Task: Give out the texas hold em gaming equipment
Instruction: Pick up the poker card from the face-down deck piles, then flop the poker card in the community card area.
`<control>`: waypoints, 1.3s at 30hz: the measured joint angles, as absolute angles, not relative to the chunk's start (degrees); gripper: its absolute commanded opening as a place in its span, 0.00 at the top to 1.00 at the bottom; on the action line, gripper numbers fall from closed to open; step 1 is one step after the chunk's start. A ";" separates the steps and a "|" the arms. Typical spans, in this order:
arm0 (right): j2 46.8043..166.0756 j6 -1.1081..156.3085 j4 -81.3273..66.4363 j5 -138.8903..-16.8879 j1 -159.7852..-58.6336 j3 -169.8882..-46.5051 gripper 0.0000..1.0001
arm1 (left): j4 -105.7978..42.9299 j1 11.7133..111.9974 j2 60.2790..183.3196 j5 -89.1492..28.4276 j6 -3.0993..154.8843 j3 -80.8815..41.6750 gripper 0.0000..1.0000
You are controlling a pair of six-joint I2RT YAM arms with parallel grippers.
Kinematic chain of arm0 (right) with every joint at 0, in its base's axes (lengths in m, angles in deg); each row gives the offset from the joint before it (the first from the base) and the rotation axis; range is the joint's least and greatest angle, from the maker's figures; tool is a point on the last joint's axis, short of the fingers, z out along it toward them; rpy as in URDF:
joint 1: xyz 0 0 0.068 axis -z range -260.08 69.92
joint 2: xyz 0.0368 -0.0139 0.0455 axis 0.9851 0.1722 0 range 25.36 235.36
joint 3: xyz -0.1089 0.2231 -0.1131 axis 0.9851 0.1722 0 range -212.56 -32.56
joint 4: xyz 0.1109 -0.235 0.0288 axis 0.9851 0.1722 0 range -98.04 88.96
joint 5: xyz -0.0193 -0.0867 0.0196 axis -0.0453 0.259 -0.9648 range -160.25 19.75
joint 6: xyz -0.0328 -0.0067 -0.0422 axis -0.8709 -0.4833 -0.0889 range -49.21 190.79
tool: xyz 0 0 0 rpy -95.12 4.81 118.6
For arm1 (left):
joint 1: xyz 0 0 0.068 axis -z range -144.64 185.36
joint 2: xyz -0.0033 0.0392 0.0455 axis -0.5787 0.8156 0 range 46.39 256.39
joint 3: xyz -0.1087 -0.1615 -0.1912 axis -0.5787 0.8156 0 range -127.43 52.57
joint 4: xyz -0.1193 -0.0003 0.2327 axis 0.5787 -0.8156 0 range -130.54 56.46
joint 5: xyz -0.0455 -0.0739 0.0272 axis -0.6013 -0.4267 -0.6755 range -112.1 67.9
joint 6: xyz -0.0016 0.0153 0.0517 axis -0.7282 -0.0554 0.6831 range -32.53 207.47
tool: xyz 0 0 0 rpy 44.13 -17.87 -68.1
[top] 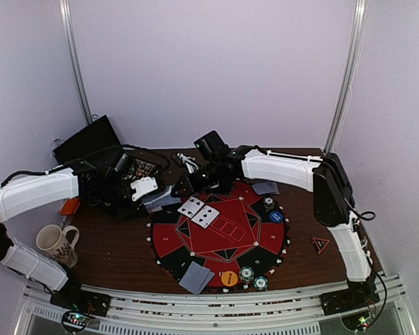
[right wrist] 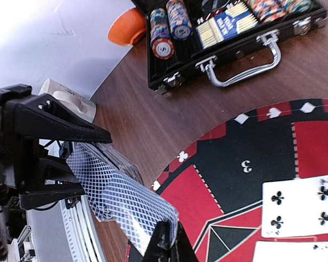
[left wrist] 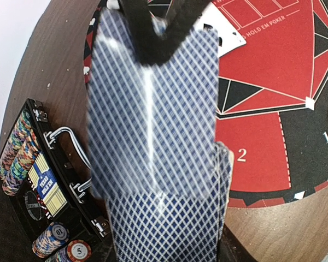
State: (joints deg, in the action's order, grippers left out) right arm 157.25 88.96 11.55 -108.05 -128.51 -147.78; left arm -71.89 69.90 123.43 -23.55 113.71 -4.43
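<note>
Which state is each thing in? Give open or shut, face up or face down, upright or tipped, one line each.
left gripper: shut on the deck
right gripper: shut on the top card
top card: face down
chip case: open
centre cards: face up
near-edge cards: face down
mug: upright

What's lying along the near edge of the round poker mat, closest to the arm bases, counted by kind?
Face-down card pile: 1
Orange disc: 1
Chip stacks: 2
Total: 4
</note>
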 measured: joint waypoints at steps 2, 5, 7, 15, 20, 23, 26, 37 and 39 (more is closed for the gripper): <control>155.77 88.59 12.08 -107.09 -127.89 -147.23 1.00 | -71.49 69.92 123.19 -23.55 113.71 -4.43 0.53; 152.07 87.67 13.56 -104.55 -126.80 -145.16 1.00 | -70.86 69.92 122.88 -23.55 113.69 -4.34 0.53; 149.32 86.75 15.58 -100.71 -125.99 -144.20 1.00 | -70.81 69.92 122.77 -23.53 113.65 -4.27 0.53; 137.08 82.58 26.96 -70.06 -125.23 -135.87 1.00 | -69.96 69.92 122.77 -22.88 112.62 -3.73 0.53; 134.68 81.66 34.33 -51.68 -127.06 -127.59 1.00 | -69.53 69.92 122.77 -22.90 112.29 -2.94 0.53; 136.77 81.68 38.18 -43.33 -129.34 -127.02 1.00 | -69.44 69.92 122.66 -22.90 112.23 -2.94 0.53; 139.94 81.66 40.82 -35.22 -132.94 -127.52 1.00 | -69.37 69.92 122.20 -22.83 112.20 -2.94 0.53; 153.47 81.66 44.54 -38.30 -141.99 -130.89 1.00 | -69.33 69.92 120.56 -22.07 112.20 -2.92 0.52; 153.47 81.97 44.19 -41.93 -141.73 -131.26 1.00 | -69.33 69.92 120.46 -22.02 112.20 -2.76 0.53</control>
State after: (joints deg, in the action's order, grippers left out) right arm 153.47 81.97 44.19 -41.93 -141.73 -131.26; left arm -69.33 69.92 120.46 -22.02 112.20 -2.76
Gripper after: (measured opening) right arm 0.008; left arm 0.478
